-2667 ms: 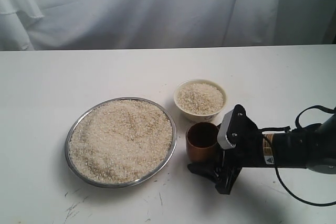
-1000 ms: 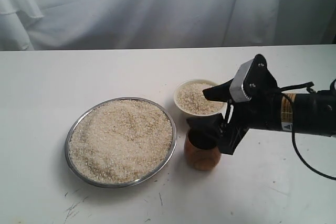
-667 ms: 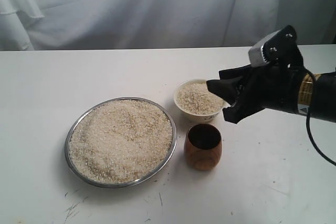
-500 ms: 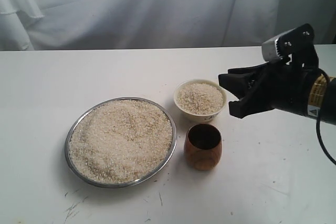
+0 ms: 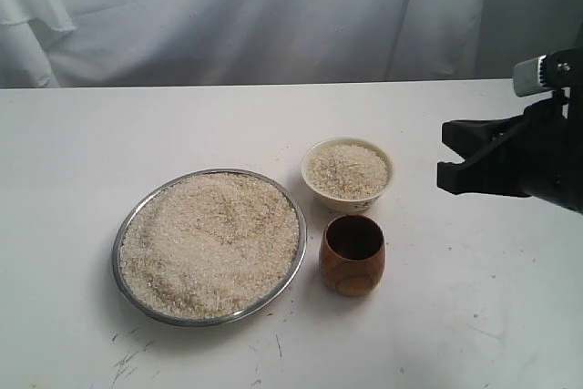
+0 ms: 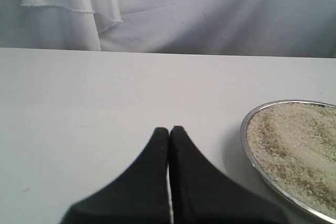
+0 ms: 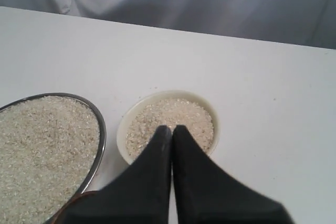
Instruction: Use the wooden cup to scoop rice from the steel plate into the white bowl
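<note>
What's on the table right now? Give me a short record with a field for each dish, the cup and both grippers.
steel plate: on the white table, heaped with rice
white bowl: beside the plate, nearly full of rice
wooden cup: upright, in front of the bowl, next to the plate, nothing holding it, no rice visible inside
left gripper: shut, empty, raised, off to the left of the plate
right gripper: shut, empty, raised, clear of the cup

Right arm (image 5: 547, 166) matte black (silver box (image 5: 528, 76) atop); tapered fingers (image 7: 152, 182).
</note>
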`<state>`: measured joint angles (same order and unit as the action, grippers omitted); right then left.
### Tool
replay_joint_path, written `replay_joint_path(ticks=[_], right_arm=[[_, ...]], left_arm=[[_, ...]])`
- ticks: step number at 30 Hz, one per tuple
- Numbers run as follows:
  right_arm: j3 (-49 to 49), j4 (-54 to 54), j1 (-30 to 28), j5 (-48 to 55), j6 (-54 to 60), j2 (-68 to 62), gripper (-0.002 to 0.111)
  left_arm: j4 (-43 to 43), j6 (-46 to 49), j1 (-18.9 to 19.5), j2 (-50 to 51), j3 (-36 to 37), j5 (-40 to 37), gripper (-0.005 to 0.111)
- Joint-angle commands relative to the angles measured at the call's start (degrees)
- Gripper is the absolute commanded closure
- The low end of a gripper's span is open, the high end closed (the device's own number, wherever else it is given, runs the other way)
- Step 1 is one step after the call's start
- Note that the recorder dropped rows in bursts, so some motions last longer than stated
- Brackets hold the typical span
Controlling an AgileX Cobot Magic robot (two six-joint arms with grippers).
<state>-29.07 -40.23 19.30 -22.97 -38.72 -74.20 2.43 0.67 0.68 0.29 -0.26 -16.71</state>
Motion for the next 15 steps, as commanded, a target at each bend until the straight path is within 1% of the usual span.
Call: replay_joint_path(ticks=[1,10,13,15], right_arm=[[0.4,0.8,0.1,0.9,0.7,4.1,0.108],[0.4,0.9,0.1,0.9,0.7,8.4,0.108],[0.4,4.1,0.1,0.7,0.7,8.7,0.108],[0.4,4.2,0.1,0.7,0.7,8.7,0.108]], left_arm=[[0.0,-0.2,-0.1,-0.3,0.3,0.4,0.107],[0.0,-0.2,-0.1,-0.3,0.3,0.4,0.107],[0.0,-0.2,-0.1,-0.3,0.3,0.4,0.107],[0.0,-0.2,-0.1,-0.3,0.3,0.4,0.107]])
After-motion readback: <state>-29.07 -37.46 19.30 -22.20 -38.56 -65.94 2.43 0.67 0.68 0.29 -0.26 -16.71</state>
